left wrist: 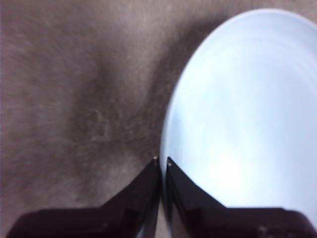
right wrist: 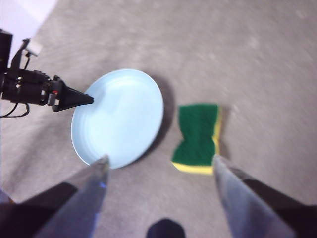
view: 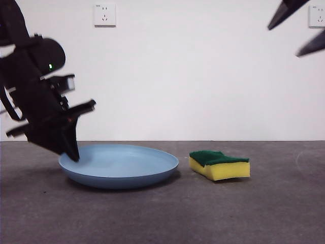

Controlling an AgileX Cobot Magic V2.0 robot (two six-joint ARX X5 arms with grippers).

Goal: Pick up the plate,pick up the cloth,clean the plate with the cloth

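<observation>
The round, smooth blue plate (view: 119,165) lay on the grey desk (view: 203,213) beside the wavy-edged sponge (view: 220,164), its rim pinched by the left tool (view: 72,152), the right tool (right wrist: 158,166) gaping above.

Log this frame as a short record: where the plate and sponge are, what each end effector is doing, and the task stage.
plate: light blue, flat on the grey table, not lifted
sponge: yellow with green layer up, on the table beside the plate, apart from it
left end effector: at the plate's rim, jaws closed on the rim edge, one inside and one outside
right end effector: high above the table, jaws open, holding nothing; sponge below it
stage: plate being grasped; sponge not yet picked up
</observation>
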